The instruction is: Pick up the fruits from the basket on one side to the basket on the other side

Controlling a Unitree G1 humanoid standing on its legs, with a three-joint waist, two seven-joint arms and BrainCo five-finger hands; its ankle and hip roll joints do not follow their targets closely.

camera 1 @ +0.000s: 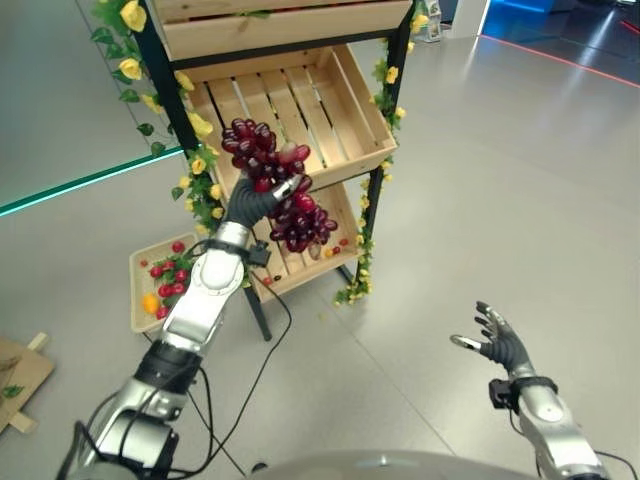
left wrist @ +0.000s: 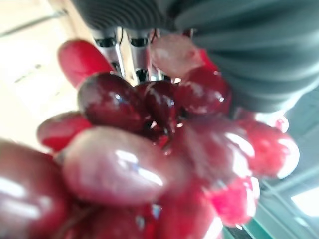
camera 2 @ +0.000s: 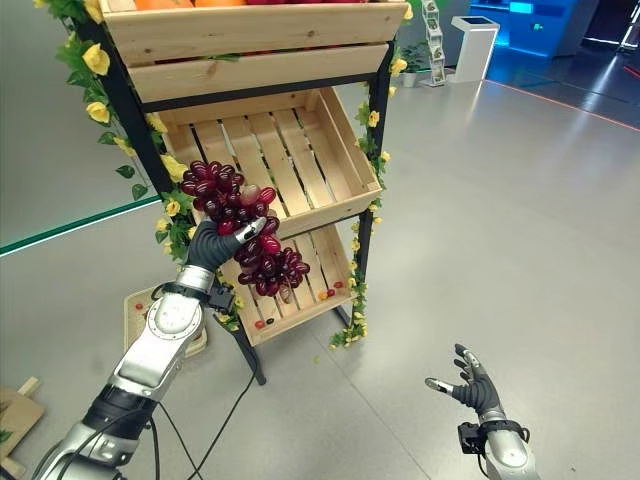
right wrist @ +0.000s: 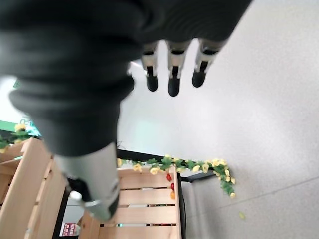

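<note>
Basically clutching the grape bunch (camera 1: 272,183) in curled left hand (camera 1: 252,204) fingers, lifted clear of the wooden crates (camera 1: 300,110) for carrying, right hand (camera 1: 497,338) idling spread open.

Left arm raised and gripping, right arm low and idle.

The left arm reaches up and forward from the lower left, its silver-grey forearm angled steeply, wrist under the dark ribbed cover. The left hand (camera 1: 256,203) has its fingers curled round a bunch of red grapes (camera 1: 272,175), held up at the end of the arm. The right arm comes in from the lower right, forearm low, and the right hand (camera 1: 497,341) is spread with its fingers straight and apart, holding nothing.
</note>
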